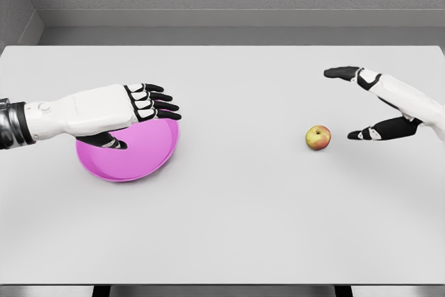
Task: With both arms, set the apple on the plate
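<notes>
A pale grey table (229, 227) fills most of the frame, and nothing is seen on it but the task's two things. The pink plate (135, 165) lies at the centre left, bare of any fruit, so the task is judged to be barely begun: the apple is yet to be grasped, carried across and set down. The left hand (142, 106) is held flat over the plate's upper edge, palm down, its fingers straight and close together pointing right and its thumb tucked beneath; nothing is gripped, and whether the plate is touched cannot be told. The right hand (379, 106) is seen at the centre right, spread wide, one finger reaching to the upper left and the thumb low, aimed at the fruit, with nothing held. The apple (318, 138) rests on the table just beside that thumb, untouched, well apart from the plate.
</notes>
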